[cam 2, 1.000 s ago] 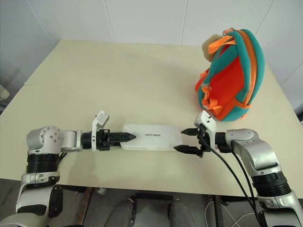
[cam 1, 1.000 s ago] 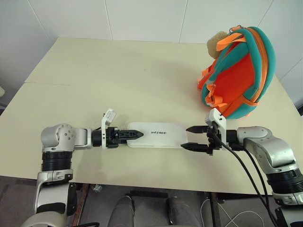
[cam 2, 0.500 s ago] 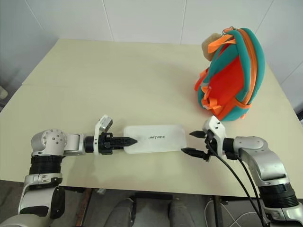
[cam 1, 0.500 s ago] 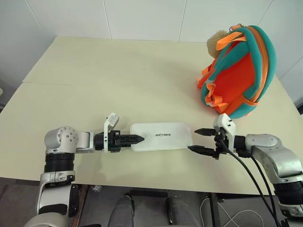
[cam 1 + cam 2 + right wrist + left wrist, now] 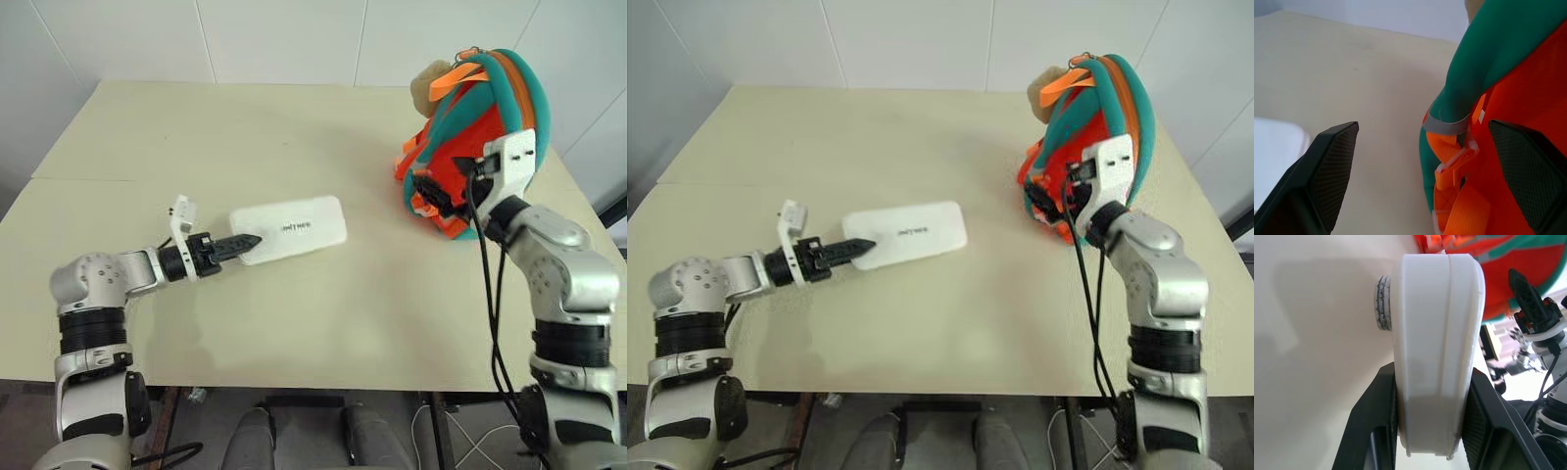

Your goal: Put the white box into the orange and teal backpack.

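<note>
You are carrying the white box in your left gripper, whose fingers are clamping the box's near-left end; the box is lying out over the middle-left of the counter, well apart from the orange and teal backpack standing at the far right. Whether the box is resting on the counter or lifted just off it, the head views are not making plain. Your right gripper is holding its fingers wide apart, gripping nothing, right up against the backpack's near-left side.

So you are in the transfer step: box grasped, bag not yet opened. The next move, as I am judging it, is calling for the right fingers to catch the teal trim or a strap and pull the mouth open while the left brings the box across rightward.

The left wrist view is showing the box pinched squarely between both fingers. The right wrist view is showing an orange strap and buckle lying between the spread fingers.
</note>
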`<action>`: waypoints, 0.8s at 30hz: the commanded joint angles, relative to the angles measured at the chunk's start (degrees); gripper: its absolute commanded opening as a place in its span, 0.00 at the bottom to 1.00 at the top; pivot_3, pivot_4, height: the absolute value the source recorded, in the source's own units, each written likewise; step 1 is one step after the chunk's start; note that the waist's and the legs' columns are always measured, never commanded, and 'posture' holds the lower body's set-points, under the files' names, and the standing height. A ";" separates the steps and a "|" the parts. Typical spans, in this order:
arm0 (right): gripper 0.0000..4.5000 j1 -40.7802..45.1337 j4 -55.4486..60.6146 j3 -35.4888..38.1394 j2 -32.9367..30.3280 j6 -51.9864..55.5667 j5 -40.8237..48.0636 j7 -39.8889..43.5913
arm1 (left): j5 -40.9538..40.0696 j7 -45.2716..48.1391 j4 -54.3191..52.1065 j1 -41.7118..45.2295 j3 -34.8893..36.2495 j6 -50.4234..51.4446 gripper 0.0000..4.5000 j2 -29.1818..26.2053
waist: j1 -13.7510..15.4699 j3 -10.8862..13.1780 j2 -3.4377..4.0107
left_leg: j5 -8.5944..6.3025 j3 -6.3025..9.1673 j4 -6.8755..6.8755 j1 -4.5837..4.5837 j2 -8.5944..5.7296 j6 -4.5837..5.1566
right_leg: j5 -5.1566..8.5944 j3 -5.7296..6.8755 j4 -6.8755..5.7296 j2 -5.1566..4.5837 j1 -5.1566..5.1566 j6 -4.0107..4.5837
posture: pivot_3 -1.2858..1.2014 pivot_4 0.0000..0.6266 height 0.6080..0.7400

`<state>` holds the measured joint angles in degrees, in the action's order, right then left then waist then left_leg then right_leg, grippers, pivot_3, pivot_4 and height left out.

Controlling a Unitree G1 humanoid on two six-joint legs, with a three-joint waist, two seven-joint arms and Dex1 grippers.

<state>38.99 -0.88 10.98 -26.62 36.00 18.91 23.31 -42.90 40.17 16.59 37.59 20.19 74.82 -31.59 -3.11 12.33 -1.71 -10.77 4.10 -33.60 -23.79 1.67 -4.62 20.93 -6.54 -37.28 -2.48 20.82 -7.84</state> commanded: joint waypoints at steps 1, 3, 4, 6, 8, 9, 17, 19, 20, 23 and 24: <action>1.00 8.43 -12.73 -2.17 3.42 -6.50 -6.18 -7.81 | -0.83 -0.92 -3.51 -2.32 0.90 -0.29 0.29 -0.20 | -0.07 -0.01 0.01 | -0.01 -0.02 -0.02 -0.23 0.00 -0.01 | 0.01 -0.03 -0.07 -0.01 0.26 0.00 | 0.52 0.24 1.00; 1.00 12.10 -19.82 -3.26 4.95 -10.42 -9.39 -11.25 | -1.32 -1.24 -5.71 -3.92 1.07 -0.30 0.29 0.08 | -0.14 -0.01 0.01 | 0.03 -0.06 -0.03 -0.59 0.00 -0.07 | 0.01 -0.06 -0.20 -0.02 0.71 0.00 | 0.52 0.24 1.00; 1.00 14.30 -23.95 -3.08 6.22 -13.10 -10.37 -13.59 | -1.87 -1.50 -6.82 -4.77 1.74 -0.44 0.29 0.40 | -0.10 0.00 0.01 | 0.04 -0.07 0.01 -0.59 0.02 -0.07 | 0.02 -0.05 -0.19 -0.01 0.74 0.03 | 0.52 0.24 1.00; 1.00 18.22 -31.59 -2.84 8.48 -18.56 -11.39 -16.20 | -2.85 -2.70 -8.57 -5.97 3.13 -0.50 0.29 1.16 | -0.22 0.00 0.01 | 0.04 -0.07 0.12 -0.59 0.05 -0.08 | 0.04 -0.02 -0.18 0.02 0.78 0.06 | 0.52 0.24 1.00; 1.00 20.86 -37.48 -2.78 9.64 -23.26 -12.41 -18.07 | -3.51 -3.93 -9.83 -6.72 4.14 -0.50 0.29 1.83 | -0.29 0.00 0.01 | 0.04 -0.09 0.15 -0.58 0.05 -0.08 | 0.04 -0.02 -0.17 0.01 0.78 0.06 | 0.52 0.24 1.00; 1.00 22.27 -41.00 -2.70 10.19 -25.98 -12.94 -19.22 | -3.86 -4.64 -10.53 -7.22 4.69 -0.56 0.29 2.18 | -0.36 0.00 0.01 | 0.04 -0.09 0.14 -0.59 0.05 -0.09 | 0.04 -0.02 -0.18 0.02 0.78 0.06 | 0.52 0.24 1.00; 0.55 24.56 -50.68 -3.79 11.56 -43.82 -14.19 -14.37 | -6.70 -7.52 -14.75 -11.63 8.63 -3.53 0.29 3.67 | -1.12 0.00 0.01 | 0.06 -0.10 0.06 -0.56 0.05 -0.11 | 0.04 -0.03 -0.30 0.04 0.75 0.05 | 0.52 0.24 1.00; 0.39 22.03 -45.17 -4.01 12.30 -45.04 -10.81 -5.78 | -7.09 -7.28 -14.99 -12.55 9.59 -5.25 0.29 3.28 | -1.58 0.00 0.01 | 0.07 -0.10 0.04 -0.55 0.05 -0.12 | 0.04 -0.03 -0.33 0.05 0.75 0.05 | 0.52 0.24 1.00; 0.32 21.12 -43.12 -4.09 12.50 -45.08 -9.64 -2.83 | -7.22 -7.13 -15.06 -12.85 9.75 -5.79 0.29 3.09 | -1.79 0.00 0.01 | 0.07 -0.09 0.04 -0.54 0.05 -0.13 | 0.04 -0.03 -0.34 0.06 0.73 0.04 | 0.52 0.24 1.00; 0.09 16.80 -31.47 -4.80 13.19 -39.37 -1.79 9.75 | -6.88 -6.62 -15.11 -13.59 9.77 -8.04 0.29 2.34 | -2.05 0.00 0.02 | 0.08 -0.09 0.08 -0.48 0.11 -0.15 | 0.04 -0.03 -0.40 0.11 0.72 0.04 | 0.52 0.24 1.00; 0.03 12.95 -19.90 -6.53 11.98 -31.22 6.82 17.75 | -6.48 -5.82 -14.73 -13.94 9.85 -9.44 0.29 1.60 | -1.96 0.00 0.02 | 0.09 -0.09 0.09 -0.46 0.13 -0.16 | 0.04 -0.04 -0.42 0.13 0.73 0.04 | 0.52 0.24 1.00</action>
<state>53.25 -33.98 6.38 -14.05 -1.38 16.62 31.19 -49.19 33.37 3.00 24.24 28.47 67.84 -28.22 -5.07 12.33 -1.69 -10.68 4.02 -33.50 -24.25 1.82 -4.79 20.97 -6.57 -37.71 -2.34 21.55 -7.81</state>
